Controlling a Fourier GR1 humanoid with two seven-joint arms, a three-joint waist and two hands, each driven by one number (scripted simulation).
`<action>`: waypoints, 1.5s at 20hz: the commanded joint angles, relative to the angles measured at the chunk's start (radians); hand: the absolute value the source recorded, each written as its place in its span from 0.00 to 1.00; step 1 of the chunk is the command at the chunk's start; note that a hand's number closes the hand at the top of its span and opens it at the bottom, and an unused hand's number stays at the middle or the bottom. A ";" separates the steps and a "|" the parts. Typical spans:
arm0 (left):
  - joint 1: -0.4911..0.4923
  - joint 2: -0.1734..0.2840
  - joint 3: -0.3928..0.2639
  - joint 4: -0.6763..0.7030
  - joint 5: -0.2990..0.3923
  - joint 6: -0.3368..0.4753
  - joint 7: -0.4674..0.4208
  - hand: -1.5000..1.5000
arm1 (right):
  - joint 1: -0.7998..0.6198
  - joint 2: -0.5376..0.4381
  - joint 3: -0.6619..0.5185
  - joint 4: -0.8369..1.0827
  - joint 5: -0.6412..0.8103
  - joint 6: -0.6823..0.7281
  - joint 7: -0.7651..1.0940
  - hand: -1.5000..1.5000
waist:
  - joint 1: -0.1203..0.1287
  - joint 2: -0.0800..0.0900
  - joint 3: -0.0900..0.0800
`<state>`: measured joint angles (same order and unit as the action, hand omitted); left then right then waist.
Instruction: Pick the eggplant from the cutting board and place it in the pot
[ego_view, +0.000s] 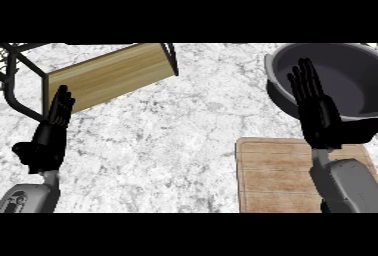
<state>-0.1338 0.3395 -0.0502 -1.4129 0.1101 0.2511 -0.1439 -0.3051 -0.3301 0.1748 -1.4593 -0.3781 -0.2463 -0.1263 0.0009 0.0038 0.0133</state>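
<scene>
Mottled grey-white marble counter (184, 140). Round dark-grey pot (347, 75) at 2 o'clock, smooth and deep. Rectangular pale wood-grain cutting board (277, 175) at 5 o'clock. Right hand (317, 107), fingers straight and slightly spread, over pot's near rim. Left hand (48, 132) at 9 o'clock, fingers straight, resting. Tan wooden panel (111, 75) in black frame at 11 o'clock. Eggplant: not visible, cannot tell where.

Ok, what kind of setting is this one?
Most likely a kitchen worktop: a speckled stone counter carries a grey pot and a wooden cutting board, with a wooden panel at the back left.
</scene>
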 joint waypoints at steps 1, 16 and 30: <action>0.034 -0.009 0.005 -0.012 -0.009 0.003 -0.016 0.50 | 0.143 -0.075 -0.041 -0.117 0.045 -0.030 -0.026 1.00 | -0.018 -0.009 -0.014; 0.156 -0.133 -0.047 -0.123 0.060 0.007 -0.033 0.50 | 0.809 -0.156 -0.368 -0.524 0.353 -0.571 -0.126 0.00 | -0.087 -0.022 -0.018; 0.082 -0.162 -0.097 -0.152 0.034 0.009 0.015 0.50 | 1.332 -0.366 -0.198 -0.835 0.671 -0.360 0.533 0.00 | 0.012 0.017 -0.021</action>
<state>-0.0154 0.1798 -0.1512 -1.5720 0.1379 0.2657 -0.1489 0.9461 -0.6289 -0.0431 -2.2267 0.2356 -0.6827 0.2145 -0.0074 0.0129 -0.0074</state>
